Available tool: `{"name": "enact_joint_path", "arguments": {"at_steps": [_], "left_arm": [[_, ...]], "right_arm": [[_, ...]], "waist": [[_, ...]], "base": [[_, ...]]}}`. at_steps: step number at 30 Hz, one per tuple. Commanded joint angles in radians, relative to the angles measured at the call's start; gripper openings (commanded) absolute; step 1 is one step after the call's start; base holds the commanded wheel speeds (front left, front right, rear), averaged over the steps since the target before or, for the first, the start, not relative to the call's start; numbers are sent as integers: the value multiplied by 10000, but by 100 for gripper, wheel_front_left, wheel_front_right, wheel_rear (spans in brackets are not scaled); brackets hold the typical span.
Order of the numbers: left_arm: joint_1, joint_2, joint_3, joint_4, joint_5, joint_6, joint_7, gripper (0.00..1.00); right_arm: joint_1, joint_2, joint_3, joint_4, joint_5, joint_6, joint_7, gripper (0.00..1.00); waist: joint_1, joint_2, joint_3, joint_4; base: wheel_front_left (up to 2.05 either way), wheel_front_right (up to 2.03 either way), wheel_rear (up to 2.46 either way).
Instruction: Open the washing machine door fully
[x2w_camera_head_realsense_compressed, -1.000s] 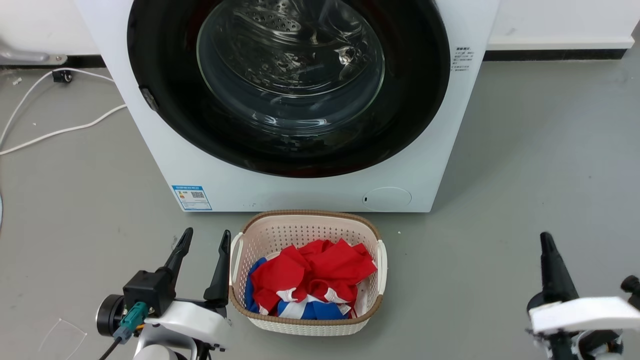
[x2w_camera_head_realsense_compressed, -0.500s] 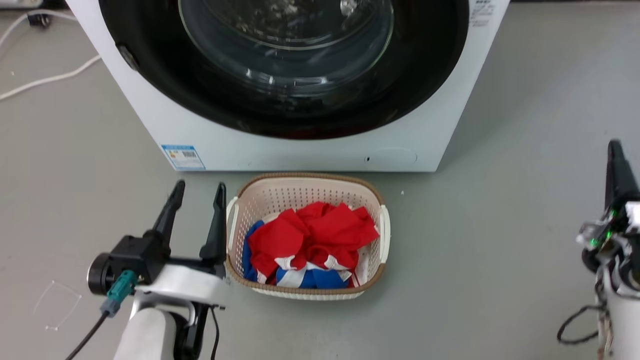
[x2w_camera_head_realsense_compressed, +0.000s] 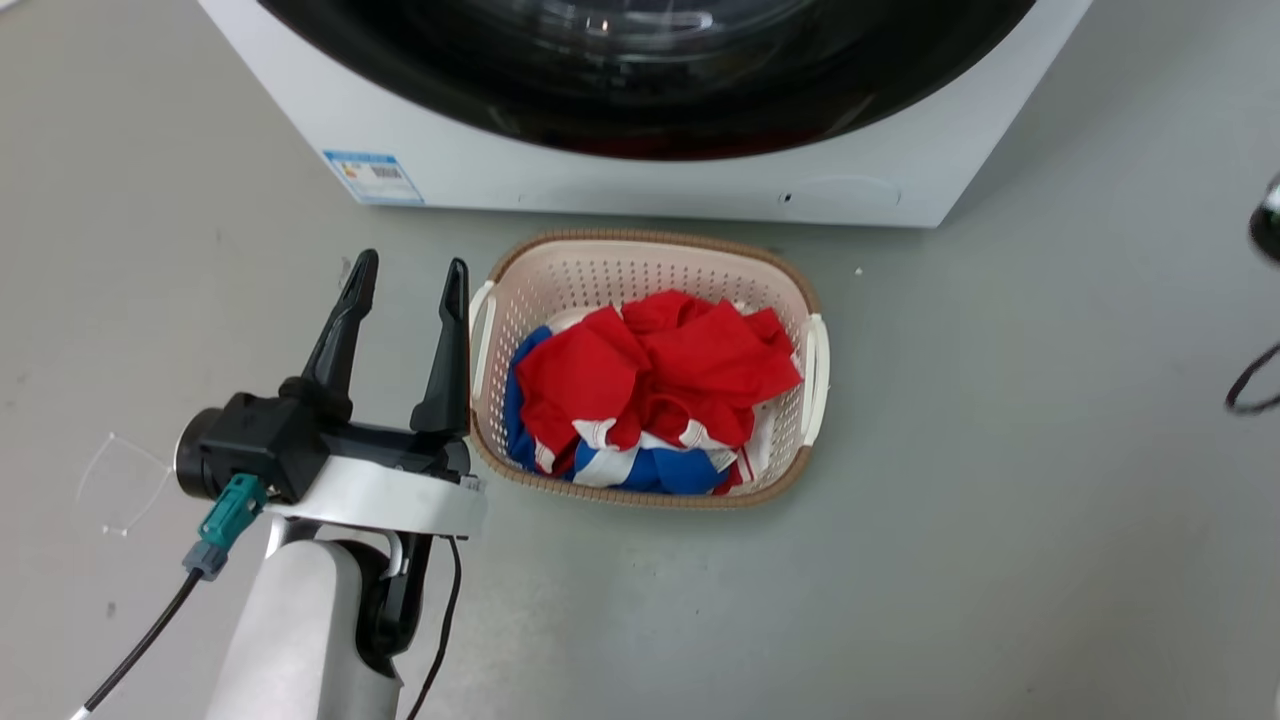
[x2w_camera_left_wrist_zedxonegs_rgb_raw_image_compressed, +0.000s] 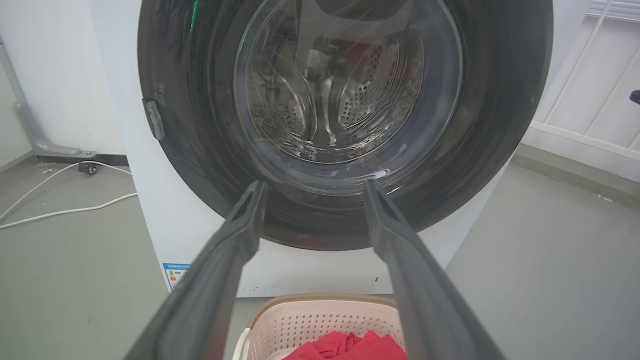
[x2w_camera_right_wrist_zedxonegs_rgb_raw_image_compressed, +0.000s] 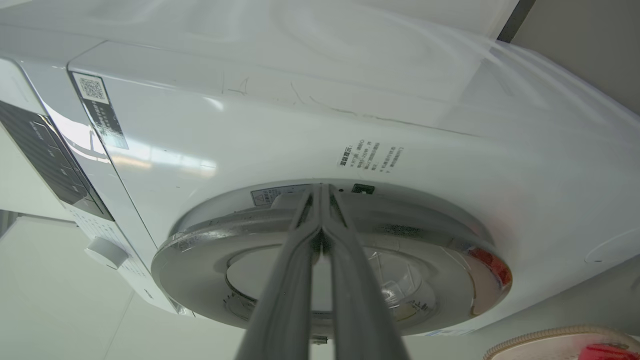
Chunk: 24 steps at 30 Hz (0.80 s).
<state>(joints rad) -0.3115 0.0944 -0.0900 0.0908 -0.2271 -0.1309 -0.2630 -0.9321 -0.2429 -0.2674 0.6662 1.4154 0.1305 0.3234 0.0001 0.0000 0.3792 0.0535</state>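
The washing machine door is a glossy black round with a bulging glass window, lying flat against the white machine. Its lower rim runs along the top of the head view. My left gripper hangs open over the floor left of the basket, nothing between its fingers; in the left wrist view it points at the door's lower half from a distance. My right gripper is shut with nothing in it. Its tips point at the door's rim, seen edge-on from the side; contact is unclear.
A cream laundry basket with red and blue clothes stands on the grey floor just before the machine. A small white flap sits at the machine's lower right. White cables lie on the floor to the left. Control panel and knob are above the door.
The head camera has tilted down, so the machine slid up the picture. My right gripper has risen out of the head view's right side. The left gripper stays open beside the basket.
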Motion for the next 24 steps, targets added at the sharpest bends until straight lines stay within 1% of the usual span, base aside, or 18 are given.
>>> {"name": "enact_joint_path", "arguments": {"at_steps": [1, 8, 13, 19, 24], "left_arm": [[-132, 28, -15, -50, -39, 6, -24, 100], [-541, 69, -183, -303, -19, 6, -24, 100], [-784, 152, -275, -404, -15, 6, -24, 100], [-957, 213, -384, -481, 30, 6, -24, 100], [-1031, 146, -365, -548, 65, 6, -24, 100]], "right_arm": [[-243, -102, 55, 96, -109, 4, 72, 0], [-2611, -365, 740, 1391, -1003, 4, 1300, 0], [-3797, -292, 1070, 2066, -1662, 4, 1903, 0], [-4563, -8, 1274, 2527, -2321, 4, 2232, 0], [-4724, 348, 1369, 2682, -2538, 4, 2757, 0]], "waist": [[-1, 0, 302, 137], [-1, 0, 1078, 285], [-1, 0, 1444, 320], [-1, 0, 1712, 335], [-1, 0, 1848, 312]], "base": [[0, 0, 0], [0, 0, 0], [0, 0, 0], [0, 0, 0], [0, 0, 0]]}}
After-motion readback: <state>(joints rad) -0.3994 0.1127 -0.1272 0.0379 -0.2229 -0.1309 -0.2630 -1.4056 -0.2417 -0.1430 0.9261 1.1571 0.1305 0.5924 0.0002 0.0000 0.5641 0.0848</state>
